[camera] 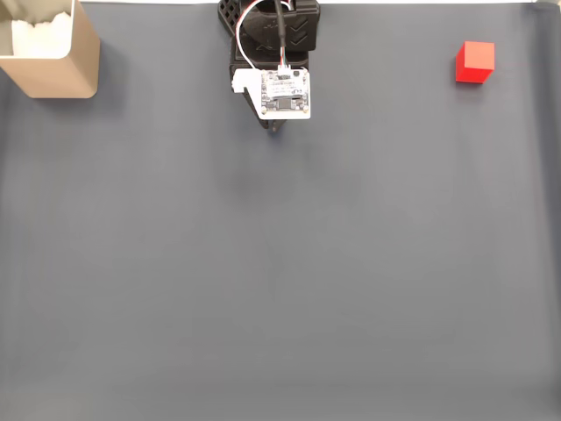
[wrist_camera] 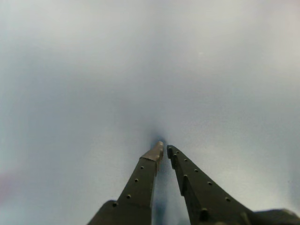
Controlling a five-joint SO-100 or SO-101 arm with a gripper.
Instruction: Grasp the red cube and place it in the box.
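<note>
Your claw (wrist_camera: 164, 149) is sitting nearly closed and gripping nothing; the red cube (camera: 475, 62) is lying out at its three o'clock in the fixed view, well apart.

Fixed view: top-down, far. Wrist view: along fingers (wrist_camera: 140, 180), close to mat.
</note>
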